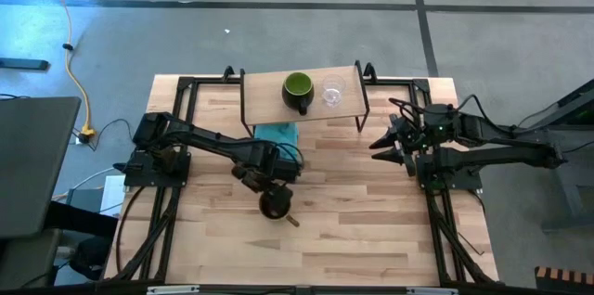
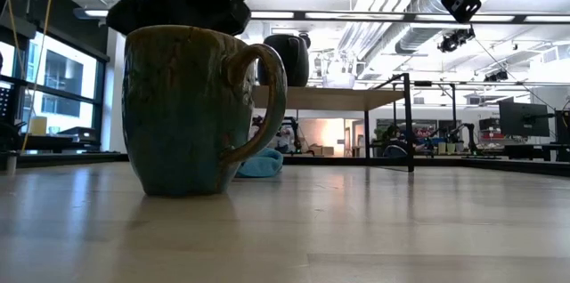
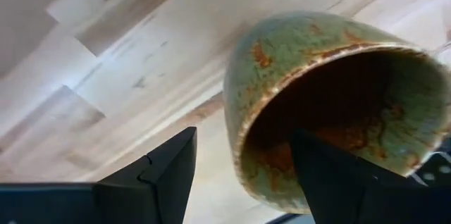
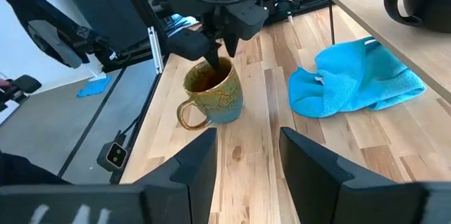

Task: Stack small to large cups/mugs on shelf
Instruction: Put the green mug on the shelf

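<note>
From the left, I have the left gripper (image 1: 276, 193) poised over the large green-glazed ceramic mug (image 1: 276, 206), which stands upright on the plank tabletop (image 1: 371, 221); its fingers are spread, one inside the rim and one outside the wall. I judge the step to be grasping this mug, so I would close squarely on the wall, away from the handle, and lift straight to avoid tipping it. The mug looks empty. Behind it lies the crumpled teal cloth (image 1: 278, 132). On the low light-wood shelf (image 1: 260, 100) sit the dark mug with green interior (image 1: 298, 90), empty, and just beside it the small clear glass cup (image 1: 332, 91), also apparently empty. The right gripper (image 1: 388, 143) waits spread at the table's right.
</note>
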Controlling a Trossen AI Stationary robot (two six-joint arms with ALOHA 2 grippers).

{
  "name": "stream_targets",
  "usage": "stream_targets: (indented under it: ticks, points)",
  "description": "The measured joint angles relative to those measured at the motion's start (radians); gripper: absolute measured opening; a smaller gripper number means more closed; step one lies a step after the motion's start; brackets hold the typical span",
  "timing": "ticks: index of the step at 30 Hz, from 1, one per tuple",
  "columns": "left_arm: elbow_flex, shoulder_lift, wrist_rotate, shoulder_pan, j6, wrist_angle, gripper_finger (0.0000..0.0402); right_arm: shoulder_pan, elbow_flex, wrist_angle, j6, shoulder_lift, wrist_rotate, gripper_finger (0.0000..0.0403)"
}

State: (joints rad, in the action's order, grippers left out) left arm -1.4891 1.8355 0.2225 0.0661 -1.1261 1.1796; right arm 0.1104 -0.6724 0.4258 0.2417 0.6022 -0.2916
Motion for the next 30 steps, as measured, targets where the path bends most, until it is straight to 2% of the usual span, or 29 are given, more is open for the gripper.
stream_targets:
  ticks: [8, 21, 25, 30]
  points:
    - [0.000, 0.000, 0.025, 0.030, -0.113, -0.029, 0.0216, 0.000, 0.000, 0.004, -0.014, 0.000, -0.007, 0.0144]
    - [0.000, 0.000, -0.004, 0.080, -0.242, -0.056, 0.0213, 0.000, 0.000, 0.004, -0.035, 0.000, -0.019, 0.0144]
    - [0.000, 0.000, -0.012, 0.087, -0.253, -0.053, 0.0180, 0.000, 0.000, 0.004, -0.035, 0.000, -0.033, 0.0144]
    - [0.000, 0.000, -0.025, 0.087, -0.259, -0.054, 0.0098, 0.000, 0.000, 0.004, -0.034, 0.000, -0.057, 0.0144]
